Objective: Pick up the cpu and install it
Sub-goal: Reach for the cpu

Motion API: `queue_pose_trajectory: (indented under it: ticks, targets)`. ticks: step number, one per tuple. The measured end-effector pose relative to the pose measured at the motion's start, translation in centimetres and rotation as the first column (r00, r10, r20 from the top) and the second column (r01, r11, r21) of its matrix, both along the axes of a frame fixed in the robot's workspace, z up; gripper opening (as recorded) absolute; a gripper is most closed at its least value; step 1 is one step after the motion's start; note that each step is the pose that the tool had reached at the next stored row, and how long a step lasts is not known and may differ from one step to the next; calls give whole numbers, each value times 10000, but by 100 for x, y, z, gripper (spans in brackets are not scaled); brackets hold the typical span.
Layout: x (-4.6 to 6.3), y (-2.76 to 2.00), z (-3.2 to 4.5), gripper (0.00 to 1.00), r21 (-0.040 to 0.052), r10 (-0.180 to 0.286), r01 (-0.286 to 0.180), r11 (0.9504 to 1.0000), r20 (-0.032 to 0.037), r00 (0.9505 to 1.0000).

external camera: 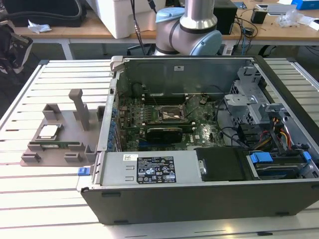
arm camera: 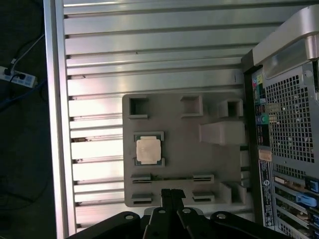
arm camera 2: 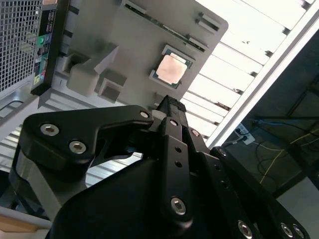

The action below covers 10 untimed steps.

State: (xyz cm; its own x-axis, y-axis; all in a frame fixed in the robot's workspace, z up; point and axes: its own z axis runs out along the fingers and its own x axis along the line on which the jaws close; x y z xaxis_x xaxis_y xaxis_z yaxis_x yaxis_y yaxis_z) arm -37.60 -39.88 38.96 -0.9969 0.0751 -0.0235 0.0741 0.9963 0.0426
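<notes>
**Open computer case on a slatted metal table**

In the exterior view the case lies on its side. Its green motherboard is exposed, with a dark socket frame near the middle. A labelled silver box sits at 6 o'clock from the frame. Just beside the case, at its 9 o'clock, rests a grey fixture tray with an upright post. A wooden desk stands at 12 o'clock.

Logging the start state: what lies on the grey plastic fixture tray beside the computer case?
A small square cpu with a shiny silver metal top lies flat in a framed pocket of the grey plastic fixture tray. Whatever is beneath the chip is covered.
</notes>
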Motion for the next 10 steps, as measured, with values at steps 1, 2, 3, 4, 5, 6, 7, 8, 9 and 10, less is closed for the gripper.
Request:
queue_pose_trajectory:
  ticks: [1,2,3,4,5,6,7,8,9,10]
  targets:
    - [-48,0,-1,11,0,-1,1,10000,0,10000]
    - [-72,0,-1,11,0,-1,1,10000,0,10000]
    - [-89,0,-1,11,-1,-1,1,10000,0,10000]
    - [-128,0,-2,11,0,-1,1,10000,0,10000]
    - [-165,0,-2,11,0,-1,1,10000,0,10000]
    - [-192,0,-3,11,0,-1,1,10000,0,10000]
    - [-212,0,-3,11,-1,0,0,10000,0,10000]
    - [-243,0,-3,11,-1,0,0,10000,0,10000]
    - [-280,0,-4,11,0,-1,1,10000,0,10000]
    - [-308,0,-4,11,0,0,0,10000,0,10000]
